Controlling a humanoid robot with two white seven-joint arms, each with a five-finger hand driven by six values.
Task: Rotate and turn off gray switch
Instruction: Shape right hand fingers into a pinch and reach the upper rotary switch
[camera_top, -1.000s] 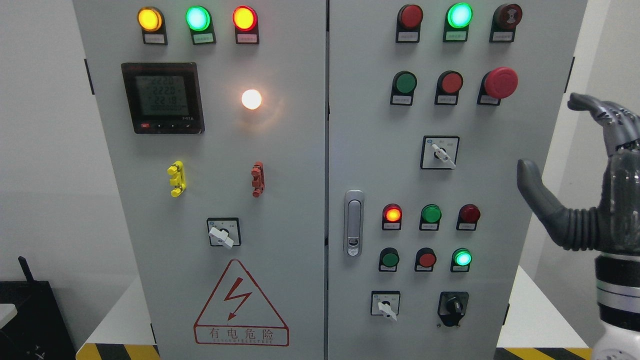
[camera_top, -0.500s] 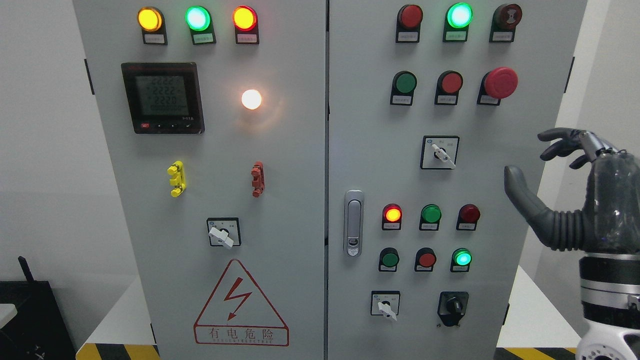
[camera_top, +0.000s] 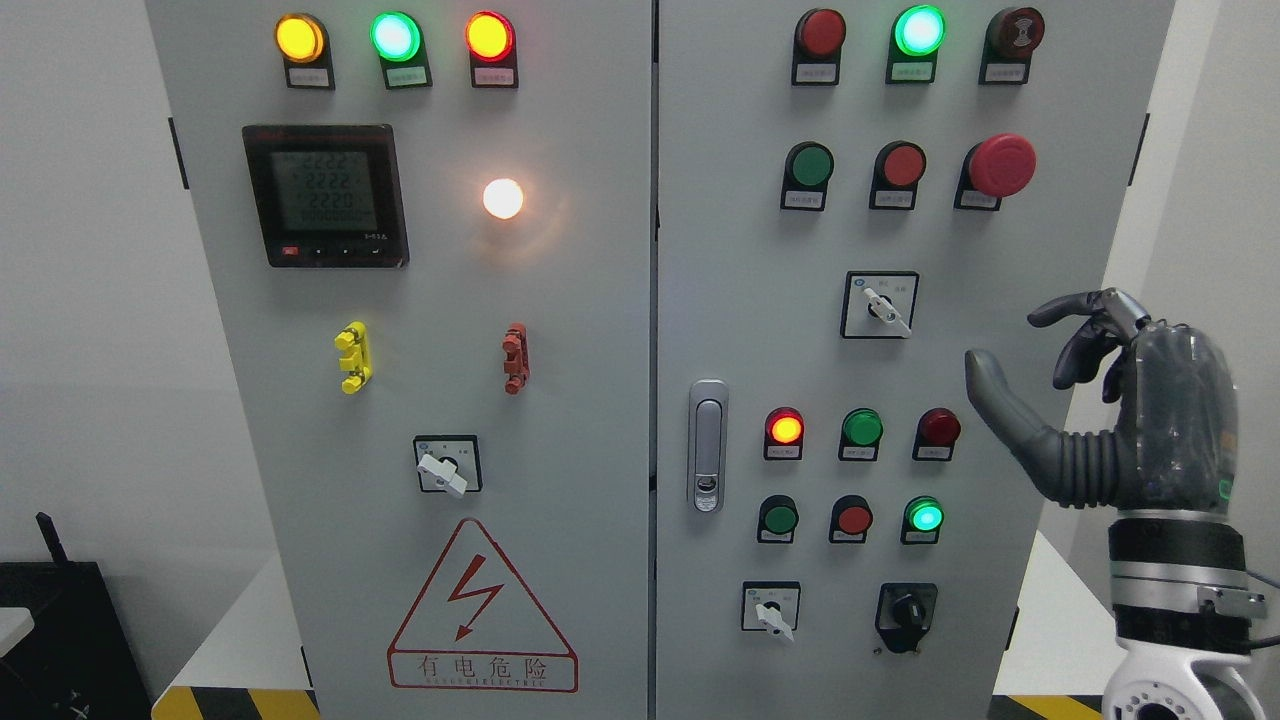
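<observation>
Hovering right hand (camera_top: 1095, 400), thumb out, fingers loosely curled, holding nothing, right of gray switch (camera_top: 888, 312) on upper right cabinet door (camera_top: 1000, 250); risking brushing red lamp (camera_top: 940, 427) just beside thumb, or slipping off the small lever

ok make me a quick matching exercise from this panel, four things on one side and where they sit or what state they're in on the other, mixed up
Things:
1. right hand
2. mushroom-shaped red button
3. door handle
4. digital meter

Place or state:
A. upper left door, display lit
B. off the panel at the right edge, holding nothing
C. upper right door, end of the second row
D. left edge of the right door, mid height

Pairs: 1-B, 2-C, 3-D, 4-A
</observation>
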